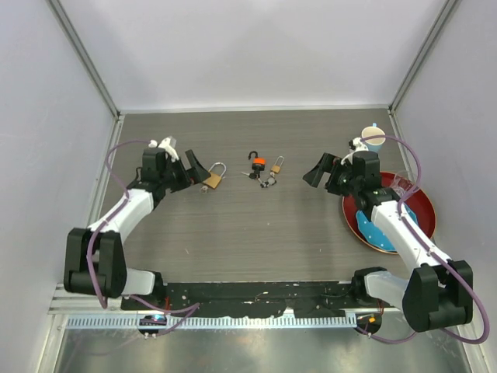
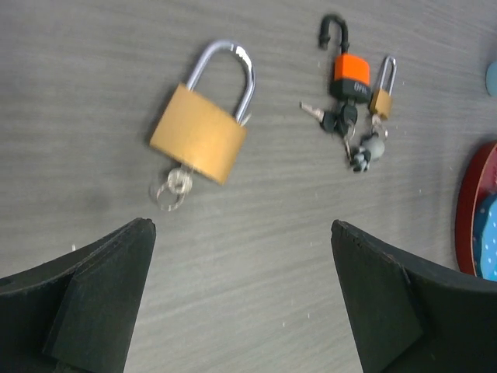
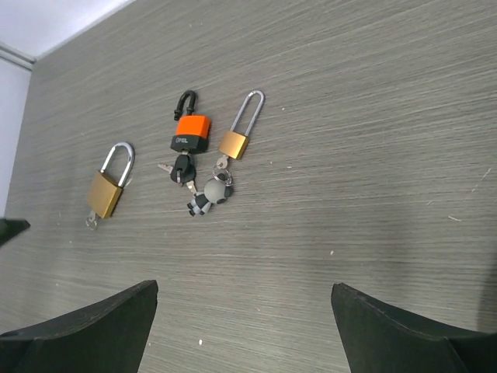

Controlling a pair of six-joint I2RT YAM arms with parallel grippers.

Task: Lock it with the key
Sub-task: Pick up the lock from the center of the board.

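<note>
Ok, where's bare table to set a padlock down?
Free: the table strip between the padlocks and the near edge, and the band behind them by the back wall. Crowded: orange padlock, small brass padlock and keys mid-table; red plate and cup at right.

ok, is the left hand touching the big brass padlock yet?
Apart. Left wrist view shows the open left hand short of the big brass padlock, bare table between them.

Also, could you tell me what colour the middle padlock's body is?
The middle padlock has an orange body, clearest in the left wrist view.
</note>
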